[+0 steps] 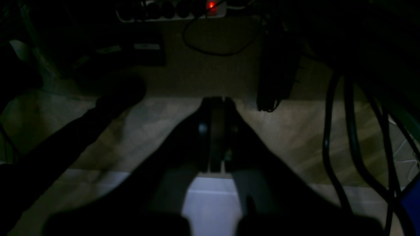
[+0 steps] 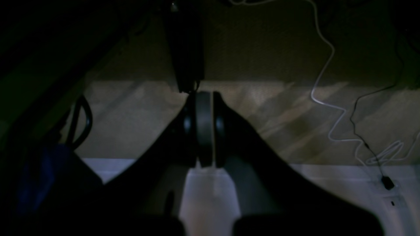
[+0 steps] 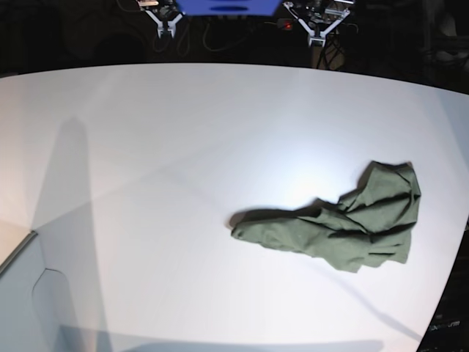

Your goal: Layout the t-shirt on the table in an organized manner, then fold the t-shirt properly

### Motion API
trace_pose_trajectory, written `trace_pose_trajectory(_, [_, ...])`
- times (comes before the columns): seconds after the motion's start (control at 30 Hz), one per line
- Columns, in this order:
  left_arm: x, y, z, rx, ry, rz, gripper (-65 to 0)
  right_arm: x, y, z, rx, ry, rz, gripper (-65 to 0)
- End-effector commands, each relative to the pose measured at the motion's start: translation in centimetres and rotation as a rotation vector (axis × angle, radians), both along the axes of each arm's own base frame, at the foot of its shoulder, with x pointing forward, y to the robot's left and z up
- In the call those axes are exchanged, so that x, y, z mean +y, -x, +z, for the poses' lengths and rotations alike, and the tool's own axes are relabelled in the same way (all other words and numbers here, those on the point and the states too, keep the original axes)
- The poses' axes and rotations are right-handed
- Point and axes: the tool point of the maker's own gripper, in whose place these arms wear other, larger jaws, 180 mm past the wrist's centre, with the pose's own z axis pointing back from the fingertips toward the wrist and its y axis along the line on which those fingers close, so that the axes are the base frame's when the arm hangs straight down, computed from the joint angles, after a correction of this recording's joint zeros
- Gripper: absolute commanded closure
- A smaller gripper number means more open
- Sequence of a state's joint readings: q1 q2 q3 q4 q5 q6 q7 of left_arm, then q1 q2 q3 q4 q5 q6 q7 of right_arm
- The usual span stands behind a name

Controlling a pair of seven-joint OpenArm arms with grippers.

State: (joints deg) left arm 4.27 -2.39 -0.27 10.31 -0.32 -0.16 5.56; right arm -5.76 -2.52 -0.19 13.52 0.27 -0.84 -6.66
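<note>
**Beyond the table's far edge: both arms parked, shirt untouched**

Off the far rim of the large white matte table [image 3: 146, 147], the left gripper [image 1: 216, 101] and right gripper [image 2: 205, 95] hang over dim flooring, each with jaws pressed together and nothing between them, a rest posture suited to a task not yet begun. The crumpled olive-green cotton t-shirt [image 3: 344, 224] lies bunched on the table's right portion, well apart from both grippers, awaiting spreading.
</note>
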Motion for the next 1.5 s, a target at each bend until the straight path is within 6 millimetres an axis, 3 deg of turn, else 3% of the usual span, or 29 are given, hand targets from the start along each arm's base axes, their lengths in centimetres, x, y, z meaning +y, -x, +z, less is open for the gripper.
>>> trace_pose_trajectory(0.0, [0.2, 0.1, 0.0, -0.002, -0.006, 0.002, 0.0, 0.3, 0.3, 0.0, 0.004, -0.018, 0.007, 0.0])
trace_pose_trajectory(1.03, [0.1, 0.1, 0.0, -0.002, -0.006, 0.002, 0.0, 0.2, -0.4, 0.0, -0.015, -0.016, 0.010, 0.0])
trace_pose_trajectory(1.17, [0.6, 0.3, 0.0, -0.001, -0.014, 0.002, 0.0, 0.1, -0.2, 0.0, -0.015, -0.014, 0.010, 0.0])
trace_pose_trajectory(1.23, [0.9, 1.7, 0.1, 0.016, -0.018, 0.001, 0.0, -0.5, 0.0, 0.0, -0.012, -0.005, 0.011, 0.0])
trace_pose_trajectory(1.3, [2.1, 1.7, 0.3, -0.002, -0.033, -0.002, 0.0, -0.5, 0.8, 0.1, -0.007, -0.004, 0.011, 0.0])
trace_pose_trajectory(1.47, [2.9, 2.0, 1.5, -0.078, -0.040, -0.023, 0.0, -0.9, 0.6, 1.3, -0.093, 0.006, 0.005, 0.0])
